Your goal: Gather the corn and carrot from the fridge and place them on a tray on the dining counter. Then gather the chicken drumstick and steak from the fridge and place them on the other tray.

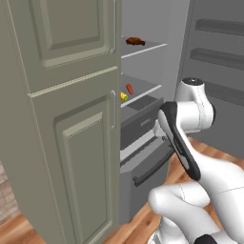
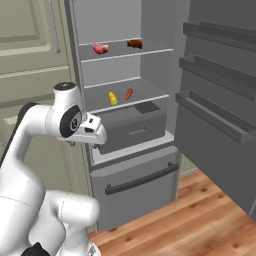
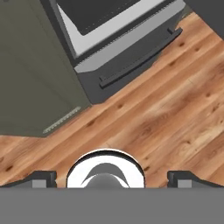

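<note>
Hand view looked down on wood floor (image 3: pixel 166 113) and the freezer drawer's handle (image 3: pixel 140 59), with the gripper (image 3: pixel 112 177) empty, its finger tips spread wide. The first step seemed barely begun: the next move called for raising the hand to the lower shelf (image 2: pixel 125 104), where one corn (image 2: pixel 113 98) lay left of one carrot (image 2: pixel 129 93). Farther up sat one steak (image 2: pixel 100 48) and one chicken drumstick (image 2: pixel 134 44).
</note>
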